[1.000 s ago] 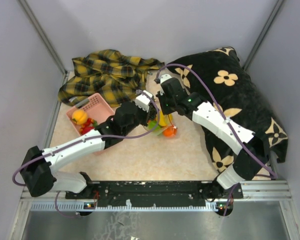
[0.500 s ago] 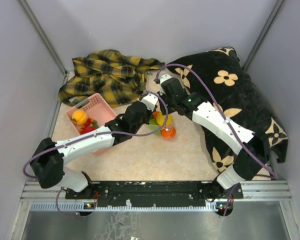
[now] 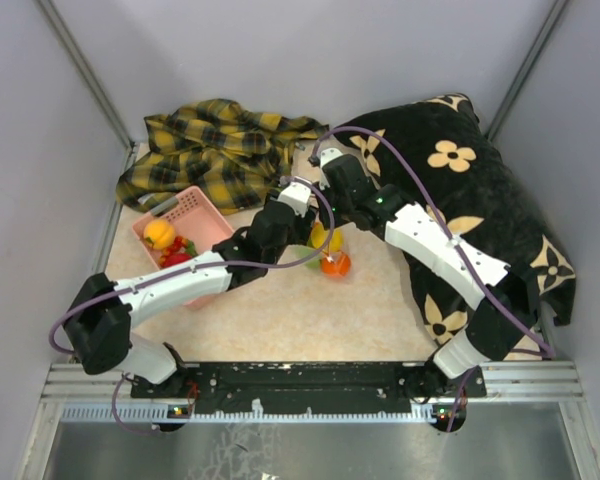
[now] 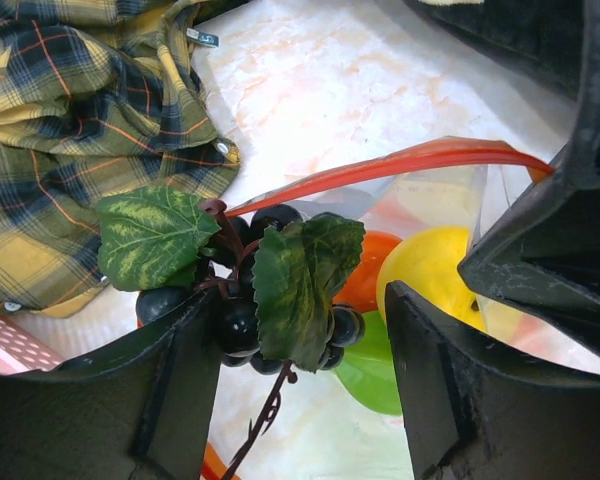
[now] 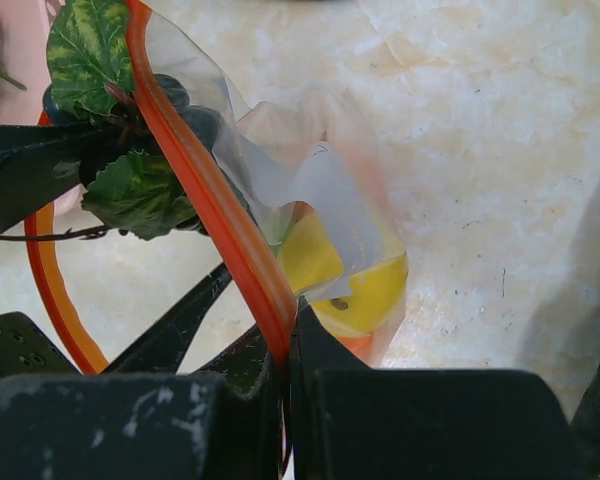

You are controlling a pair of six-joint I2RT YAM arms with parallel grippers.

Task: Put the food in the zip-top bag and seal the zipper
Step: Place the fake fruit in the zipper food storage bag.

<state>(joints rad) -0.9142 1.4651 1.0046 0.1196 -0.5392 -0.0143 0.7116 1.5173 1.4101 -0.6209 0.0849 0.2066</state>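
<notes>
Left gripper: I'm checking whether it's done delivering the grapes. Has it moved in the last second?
Yes. In the top view the left gripper has shifted up and right, farther from the pink basket.

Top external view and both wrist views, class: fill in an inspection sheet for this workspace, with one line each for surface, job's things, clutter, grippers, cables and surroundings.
Surface: table top, beige and marbled.
Job's things: zip-top bag open, lemon inside; grapes at its mouth; other food in the pink basket.
Clutter: plaid cloth; black floral cushion.
Grippers: left gripper open around the grapes; right gripper shut on the zipper.
Cables: purple cables along both arms.
Surroundings: grey walls.
</notes>
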